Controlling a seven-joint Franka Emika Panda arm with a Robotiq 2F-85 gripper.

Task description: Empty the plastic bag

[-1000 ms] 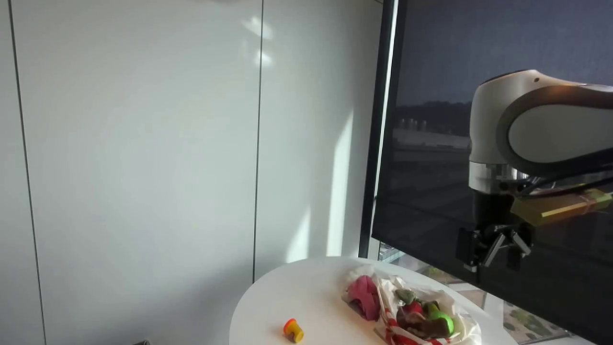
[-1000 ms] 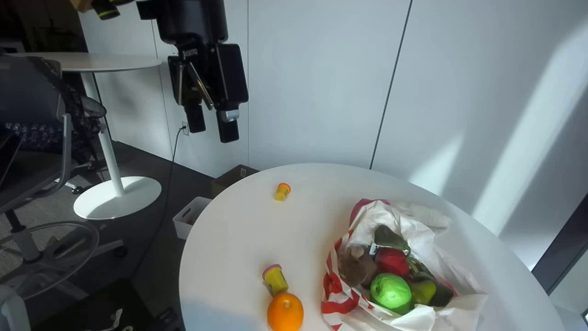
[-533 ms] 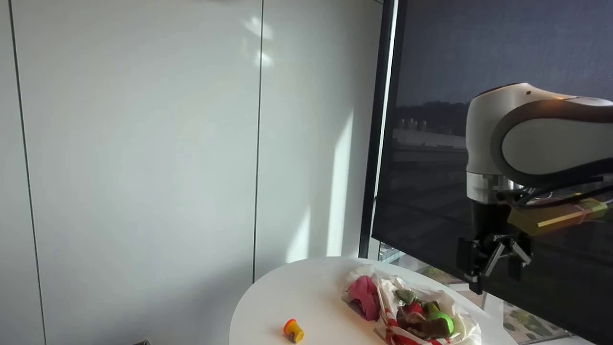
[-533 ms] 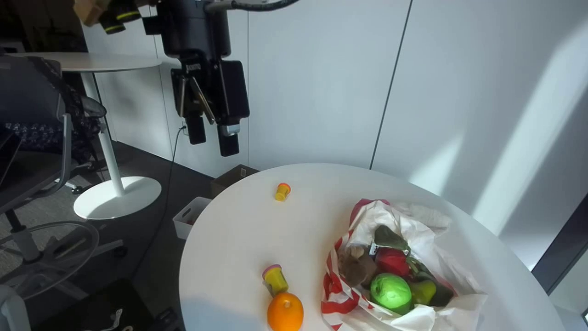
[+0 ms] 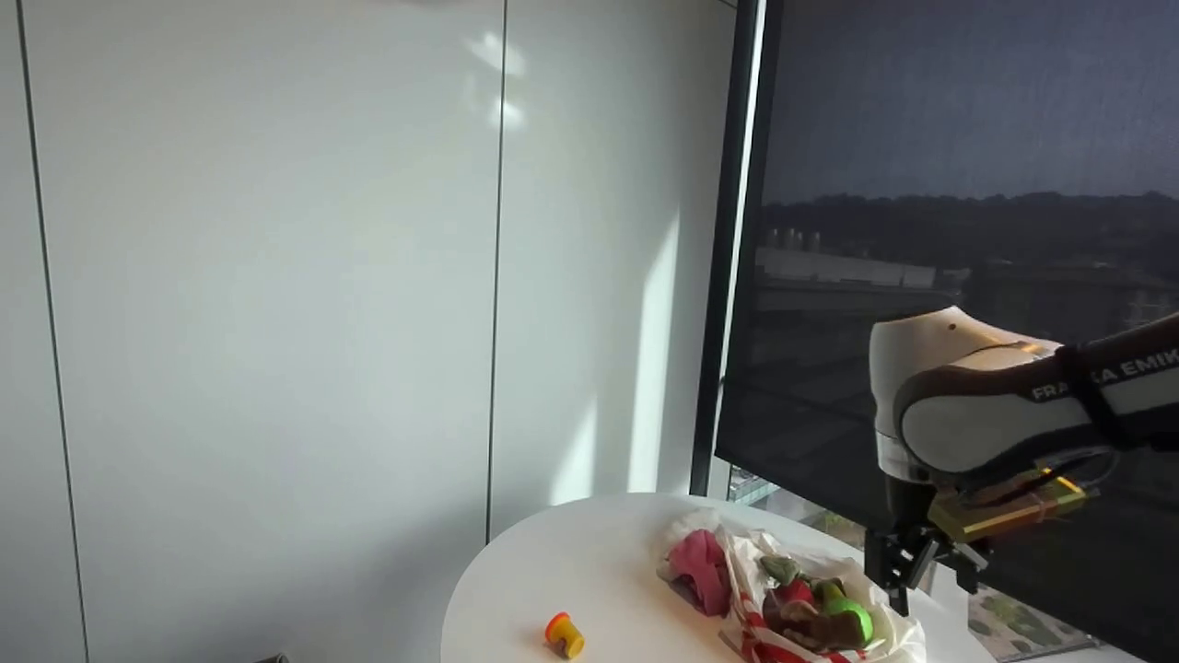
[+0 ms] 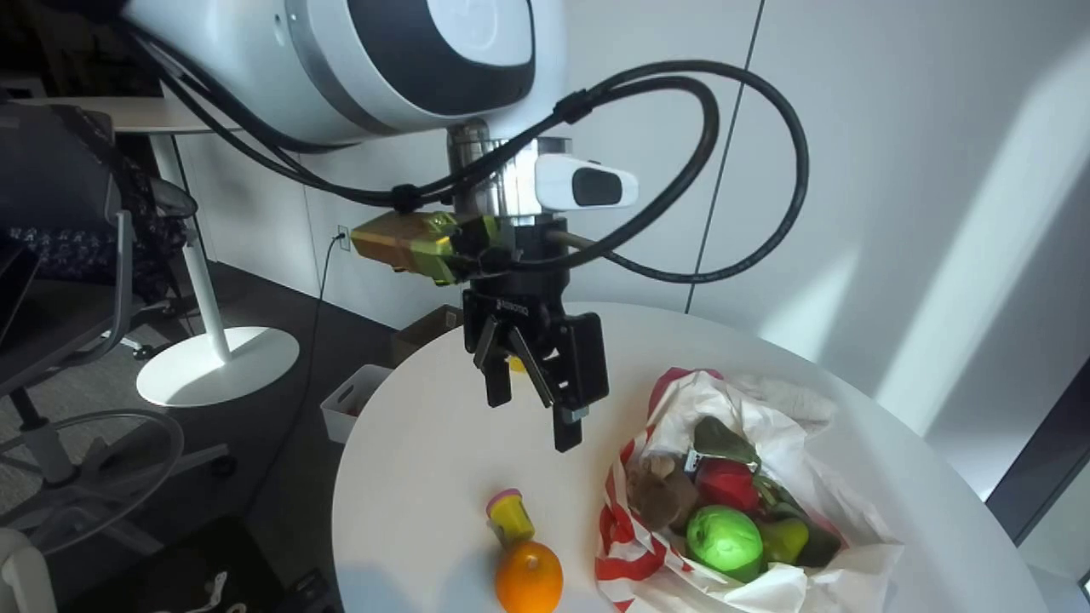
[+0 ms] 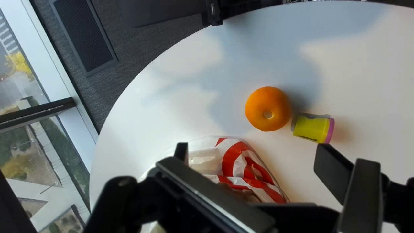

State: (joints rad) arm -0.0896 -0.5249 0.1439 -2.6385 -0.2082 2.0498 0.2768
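Note:
The plastic bag (image 6: pixel 626 558), whitish with red stripes, lies open-mouthed on the round table in both exterior views. Inside it show a shiny green ball-like piece (image 6: pixel 724 542), a red piece (image 6: pixel 726 485), a brown soft-looking piece (image 6: pixel 660 495) and a dark green one (image 6: pixel 718 439). My gripper (image 6: pixel 534 413) hangs above the table beside the bag, jaws wide apart and holding nothing. In the wrist view, part of the bag (image 7: pixel 237 158) appears between and below the fingers; the rest is hidden behind the gripper.
An orange (image 7: pixel 268 108) touches or nearly touches a yellow tub with a purple lid (image 7: pixel 312 128). Farther off lies a yellow tub with an orange lid (image 5: pixel 565 635). Pink cloth (image 5: pixel 705 571) lies against the bag. The table edge (image 7: pixel 129 84) curves near the window.
My gripper has come down a long way and shifted toward the bag, to the right in an exterior view. Its jaws have stayed open; the bag and its contents have not moved.

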